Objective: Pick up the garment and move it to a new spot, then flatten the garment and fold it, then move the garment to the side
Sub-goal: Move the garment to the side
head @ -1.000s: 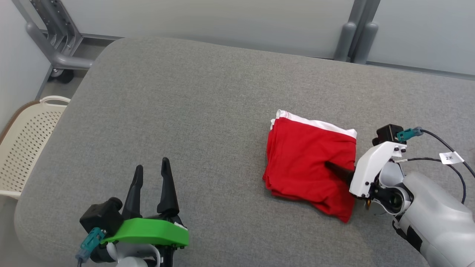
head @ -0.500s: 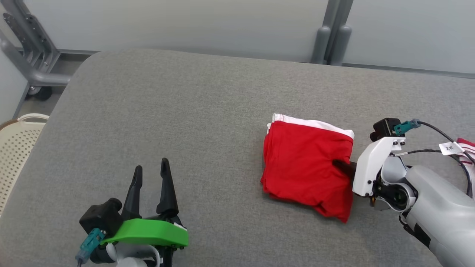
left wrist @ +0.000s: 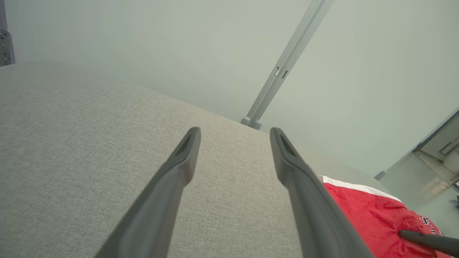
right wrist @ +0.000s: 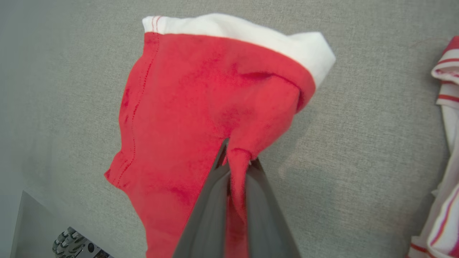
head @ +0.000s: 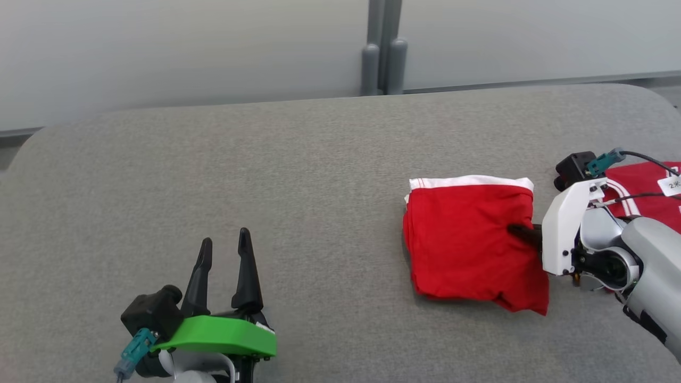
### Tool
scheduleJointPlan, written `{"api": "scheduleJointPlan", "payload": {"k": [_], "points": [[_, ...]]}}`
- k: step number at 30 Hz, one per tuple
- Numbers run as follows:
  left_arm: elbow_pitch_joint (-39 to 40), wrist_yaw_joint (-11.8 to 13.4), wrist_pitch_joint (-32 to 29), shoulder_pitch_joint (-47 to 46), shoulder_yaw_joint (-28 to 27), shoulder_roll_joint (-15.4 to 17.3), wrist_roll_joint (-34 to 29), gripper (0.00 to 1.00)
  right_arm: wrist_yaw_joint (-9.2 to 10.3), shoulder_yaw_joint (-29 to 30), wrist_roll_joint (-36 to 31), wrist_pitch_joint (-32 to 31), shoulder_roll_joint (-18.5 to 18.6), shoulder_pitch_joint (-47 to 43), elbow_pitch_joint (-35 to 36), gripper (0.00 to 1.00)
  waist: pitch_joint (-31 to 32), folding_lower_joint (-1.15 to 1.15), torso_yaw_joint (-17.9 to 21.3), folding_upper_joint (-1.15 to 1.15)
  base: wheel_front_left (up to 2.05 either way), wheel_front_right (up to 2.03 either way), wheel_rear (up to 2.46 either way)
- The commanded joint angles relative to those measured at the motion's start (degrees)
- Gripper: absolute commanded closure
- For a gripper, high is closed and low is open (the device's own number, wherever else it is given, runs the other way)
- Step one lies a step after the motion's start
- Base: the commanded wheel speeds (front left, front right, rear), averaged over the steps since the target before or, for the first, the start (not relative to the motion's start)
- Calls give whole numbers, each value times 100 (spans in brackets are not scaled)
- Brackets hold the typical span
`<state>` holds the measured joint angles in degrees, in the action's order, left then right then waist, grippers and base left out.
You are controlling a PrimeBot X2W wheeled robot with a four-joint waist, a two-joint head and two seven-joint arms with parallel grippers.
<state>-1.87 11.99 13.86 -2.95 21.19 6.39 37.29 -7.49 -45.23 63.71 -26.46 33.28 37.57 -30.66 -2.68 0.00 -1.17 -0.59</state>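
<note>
A folded red garment [head: 471, 242] with a white band along its far edge lies on the grey cushioned surface [head: 298, 175], right of centre. My right gripper [head: 515, 231] reaches into its right edge and is shut on a pinch of the red cloth [right wrist: 236, 157], which bunches between the two fingers in the right wrist view. My left gripper [head: 223, 250] hovers over the bare surface at the lower left, open with nothing between its fingers [left wrist: 186, 150]. The garment's corner [left wrist: 362, 208] shows at the lower right of the left wrist view.
A second red garment with white stripes [head: 646, 186] lies at the far right, behind my right wrist, and its striped edge [right wrist: 446, 107] shows in the right wrist view. Grey wall panels with a post [head: 380, 58] run behind the surface.
The head camera has swung to the right: the basket and metal frame left the picture and the striped garment came in. My right gripper has shut on the red garment; the left has not moved.
</note>
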Motion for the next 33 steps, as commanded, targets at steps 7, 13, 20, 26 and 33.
{"api": "scheduleJointPlan", "payload": {"k": [7,13,20,26,33], "points": [[-2,-61,8,-169,84,-47,-16,0,0,155,-223,-302,295,166,310,100,-3,0,1164,59,0,0,0],[-60,-90,13,-283,160,-71,-43,0,0,333,-478,-460,224,291,477,100,-134,0,1602,59,0,0,0],[-125,-105,6,-419,260,-79,-114,0,0,473,-761,-560,48,412,480,100,-222,0,1750,59,0,0,0],[-163,-132,-1,-487,304,-77,-96,0,0,602,-934,-479,-90,446,468,100,-243,0,1672,59,0,0,0],[-164,-74,14,-347,276,-43,-51,0,0,771,-1042,-675,30,694,645,100,-217,0,1482,59,0,0,0]]}}
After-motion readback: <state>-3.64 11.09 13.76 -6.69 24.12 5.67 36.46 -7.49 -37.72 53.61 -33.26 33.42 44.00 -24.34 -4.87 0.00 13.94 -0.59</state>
